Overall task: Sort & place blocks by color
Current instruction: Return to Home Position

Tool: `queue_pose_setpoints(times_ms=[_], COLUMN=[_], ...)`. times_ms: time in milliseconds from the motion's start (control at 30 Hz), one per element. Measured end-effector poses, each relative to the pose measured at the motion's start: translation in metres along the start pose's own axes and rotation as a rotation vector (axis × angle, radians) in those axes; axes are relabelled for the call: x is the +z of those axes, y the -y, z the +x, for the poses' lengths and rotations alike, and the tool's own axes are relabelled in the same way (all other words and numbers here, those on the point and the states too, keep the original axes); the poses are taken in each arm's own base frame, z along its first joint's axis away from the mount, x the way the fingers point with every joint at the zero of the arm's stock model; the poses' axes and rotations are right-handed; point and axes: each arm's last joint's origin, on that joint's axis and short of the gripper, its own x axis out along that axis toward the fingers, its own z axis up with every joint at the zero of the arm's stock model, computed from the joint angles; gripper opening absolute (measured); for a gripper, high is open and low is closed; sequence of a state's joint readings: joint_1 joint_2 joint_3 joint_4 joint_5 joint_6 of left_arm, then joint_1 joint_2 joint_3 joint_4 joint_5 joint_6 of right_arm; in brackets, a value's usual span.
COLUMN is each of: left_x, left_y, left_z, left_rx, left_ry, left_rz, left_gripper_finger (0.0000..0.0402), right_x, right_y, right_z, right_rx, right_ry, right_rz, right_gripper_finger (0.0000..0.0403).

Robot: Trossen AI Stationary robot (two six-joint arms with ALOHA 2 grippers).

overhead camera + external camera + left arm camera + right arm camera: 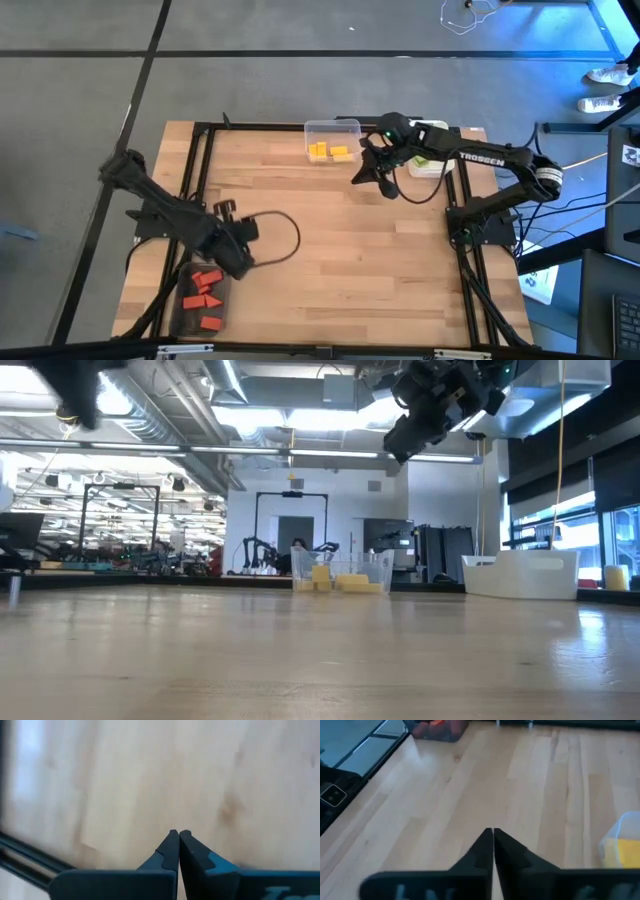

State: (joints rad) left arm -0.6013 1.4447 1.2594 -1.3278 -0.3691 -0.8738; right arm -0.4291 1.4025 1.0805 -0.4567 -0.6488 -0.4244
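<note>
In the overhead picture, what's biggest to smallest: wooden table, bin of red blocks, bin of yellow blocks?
1. wooden table
2. bin of red blocks
3. bin of yellow blocks, clearly smaller.

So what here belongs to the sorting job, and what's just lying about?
Job: yellow blocks in clear bin; red blocks in dark bin; white tub (contents hidden); left end effector by dark bin, right end effector by clear bin, both shut.
Lying about: white cord and white shoes on floor.
</note>
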Motion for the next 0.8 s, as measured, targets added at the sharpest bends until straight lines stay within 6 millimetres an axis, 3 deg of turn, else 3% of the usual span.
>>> queue_pose_setpoints(times_ms=[267,533,667,800], left_x=[-0.006,-0.035,-0.049,-0.064], left_y=[-0.054,-0.107,-0.127,-0.143], left_z=[-0.045,-0.083,-0.094,-0.091], left_rx=[0.037,-0.077,-0.135,-0.219], left_ry=[0.316,0.510,0.591,0.694], left_rz=[-0.017,-0.118,-0.109,-0.107], left_gripper_finger=[0.0000,0.0000,0.0000,0.0000], right_x=[0.014,0.025,0.024,0.021], right_y=[-0.020,-0.058,-0.079,-0.096], right_z=[-0.019,-0.071,-0.097,-0.119], right_rx=[-0.022,-0.192,-0.214,-0.236], right_ry=[0.048,0.091,0.134,0.165], right_rz=[-0.088,-0.169,-0.172,-0.160], right_gripper_finger=[0.0003,0.0001,0.0001,0.0001])
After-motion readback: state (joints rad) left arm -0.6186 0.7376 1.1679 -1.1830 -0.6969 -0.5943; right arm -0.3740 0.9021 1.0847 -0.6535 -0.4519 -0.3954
